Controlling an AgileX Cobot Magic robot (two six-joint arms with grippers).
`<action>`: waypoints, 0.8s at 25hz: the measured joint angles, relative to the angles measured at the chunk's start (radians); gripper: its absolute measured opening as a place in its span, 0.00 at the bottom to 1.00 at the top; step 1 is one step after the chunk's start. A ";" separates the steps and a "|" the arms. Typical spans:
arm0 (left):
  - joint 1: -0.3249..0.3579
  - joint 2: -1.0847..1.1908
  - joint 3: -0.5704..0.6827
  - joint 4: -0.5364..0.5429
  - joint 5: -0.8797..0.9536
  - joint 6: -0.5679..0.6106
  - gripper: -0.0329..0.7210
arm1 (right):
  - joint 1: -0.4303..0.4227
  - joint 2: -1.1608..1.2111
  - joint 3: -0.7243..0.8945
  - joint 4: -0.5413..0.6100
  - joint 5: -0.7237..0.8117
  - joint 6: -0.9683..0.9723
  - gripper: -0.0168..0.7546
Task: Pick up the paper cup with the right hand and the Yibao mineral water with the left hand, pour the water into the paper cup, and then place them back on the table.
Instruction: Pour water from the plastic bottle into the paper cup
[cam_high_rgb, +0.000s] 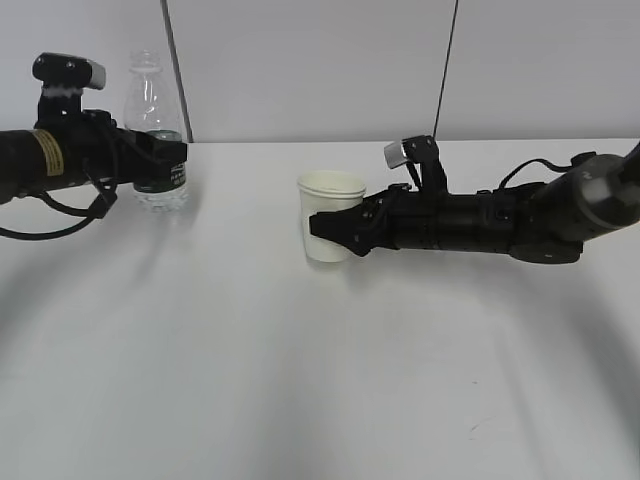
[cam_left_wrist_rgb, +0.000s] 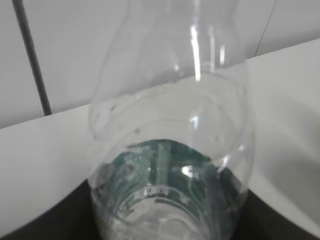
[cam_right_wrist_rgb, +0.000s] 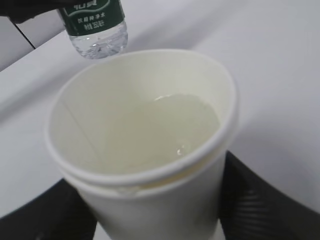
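White tabletop (cam_high_rgb: 300, 380) spreads wide and bare toward the viewer, its far edge meeting a pale panelled wall (cam_high_rgb: 320, 60). At far left, close to that edge, the left claw (cam_high_rgb: 170, 160) is clamped on the upright Yibao mineral water (cam_high_rgb: 155, 130). Well apart at centre, the right claw (cam_high_rgb: 335, 230) is clamped on the paper cup (cam_high_rgb: 330, 215), which stands on the tabletop with water inside.

Yibao mineral water (cam_left_wrist_rgb: 170, 150) cropped top and bottom in left wrist view, label print blurred, possibly unreadable
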 joint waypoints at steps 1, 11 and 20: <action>0.000 0.016 -0.001 -0.032 -0.021 0.024 0.55 | 0.000 0.000 0.000 0.000 0.000 0.000 0.68; 0.004 0.137 -0.001 -0.260 -0.182 0.232 0.55 | 0.000 0.000 0.000 0.003 0.007 -0.025 0.68; 0.006 0.219 -0.001 -0.369 -0.263 0.347 0.55 | 0.000 0.001 0.000 0.042 0.015 -0.049 0.68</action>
